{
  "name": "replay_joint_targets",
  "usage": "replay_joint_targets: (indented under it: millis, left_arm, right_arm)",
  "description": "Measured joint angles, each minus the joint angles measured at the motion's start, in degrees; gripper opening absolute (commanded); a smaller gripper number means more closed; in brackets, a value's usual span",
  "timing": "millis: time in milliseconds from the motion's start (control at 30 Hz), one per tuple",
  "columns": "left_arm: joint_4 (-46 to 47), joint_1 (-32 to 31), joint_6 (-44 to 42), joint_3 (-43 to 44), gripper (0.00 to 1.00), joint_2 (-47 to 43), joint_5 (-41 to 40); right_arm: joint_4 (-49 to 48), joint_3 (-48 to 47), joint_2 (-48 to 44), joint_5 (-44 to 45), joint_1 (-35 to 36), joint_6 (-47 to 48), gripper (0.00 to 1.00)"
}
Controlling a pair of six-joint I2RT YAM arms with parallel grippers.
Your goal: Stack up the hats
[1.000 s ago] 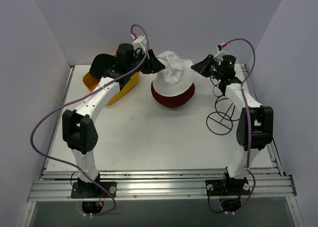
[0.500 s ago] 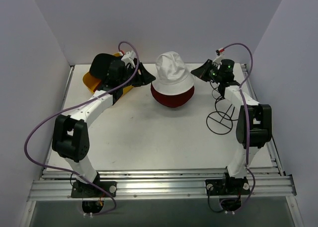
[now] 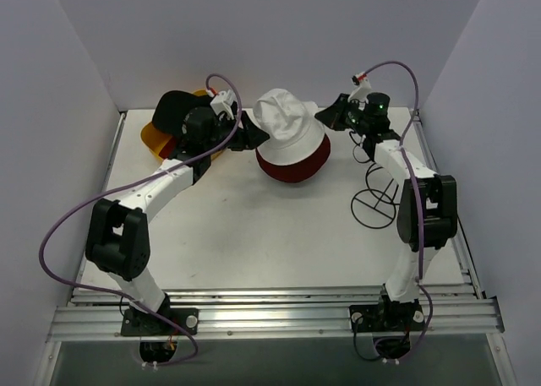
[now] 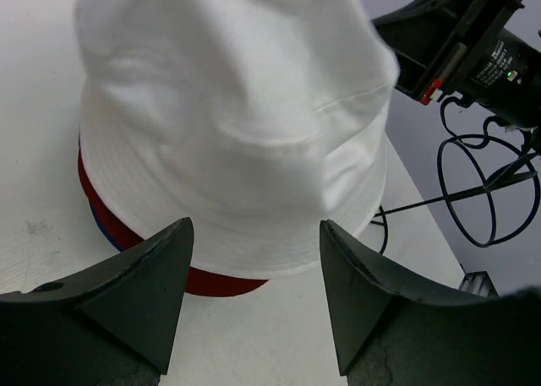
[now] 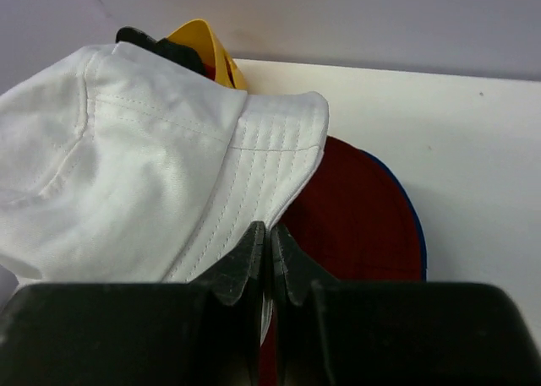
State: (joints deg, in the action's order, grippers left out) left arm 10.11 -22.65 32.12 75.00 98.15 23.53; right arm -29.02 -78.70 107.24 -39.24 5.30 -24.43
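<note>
The white bucket hat (image 3: pixel 287 126) sits tilted on top of the maroon bucket hat (image 3: pixel 294 165), and a blue hat's edge (image 5: pixel 416 234) shows under the maroon one (image 5: pixel 355 217). My right gripper (image 5: pixel 269 230) is shut on the right side of the white hat's brim (image 5: pixel 270 149). To the left of the stack, my left gripper (image 4: pixel 254 234) stands open just short of the white hat (image 4: pixel 237 107), with nothing between its fingers. The black cap (image 3: pixel 173 107) lies on the yellow basket.
The yellow basket (image 3: pixel 152 138) stands at the back left, behind my left arm. Thin wire dome frames (image 3: pixel 376 192) stand to the right of the stack, below my right arm. Walls close in the back and both sides.
My left gripper has opened wider and moved down beside the white hat. The right gripper has moved left with the brim, tilting the white hat.
</note>
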Motion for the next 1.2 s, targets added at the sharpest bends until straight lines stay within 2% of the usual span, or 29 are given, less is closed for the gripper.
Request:
replay_joint_targets:
  millis: [333, 433, 467, 500, 767, 900, 1200]
  left_arm:
    - [-4.8, -3.3, -6.0, 0.0, 0.7, -5.7, -5.7]
    - [-6.6, -3.7, -7.3, 0.5, 0.7, -5.7, -7.0]
    - [-7.5, -3.8, -7.5, 1.1, 0.7, -5.6, -7.4]
    - [-8.4, -3.9, -7.8, 2.1, 0.7, -5.2, -7.6]
    - [-10.6, -4.6, -9.0, 7.2, 0.7, -2.2, -8.9]
    - [-12.1, -5.1, -9.3, 8.6, 0.7, -0.7, -9.5]
    - [-14.5, -5.7, -9.3, 10.8, 0.7, 0.9, -10.1]
  right_arm:
    - [8.1, -15.2, 7.0, -3.2, 6.3, 10.5, 0.0]
    - [10.5, -18.1, 9.6, -3.7, 6.1, 11.3, 0.09]
    - [11.0, -18.7, 10.0, -3.7, 6.0, 11.2, 0.21]
    - [11.5, -19.3, 10.6, -3.6, 5.7, 11.0, 0.23]
    - [11.6, -19.2, 10.1, -3.5, 2.6, 5.5, 0.4]
    - [11.0, -17.0, 6.7, -2.3, 1.4, 1.9, 0.42]
    - [8.7, -3.7, -10.0, 7.8, 0.0, -8.0, 0.43]
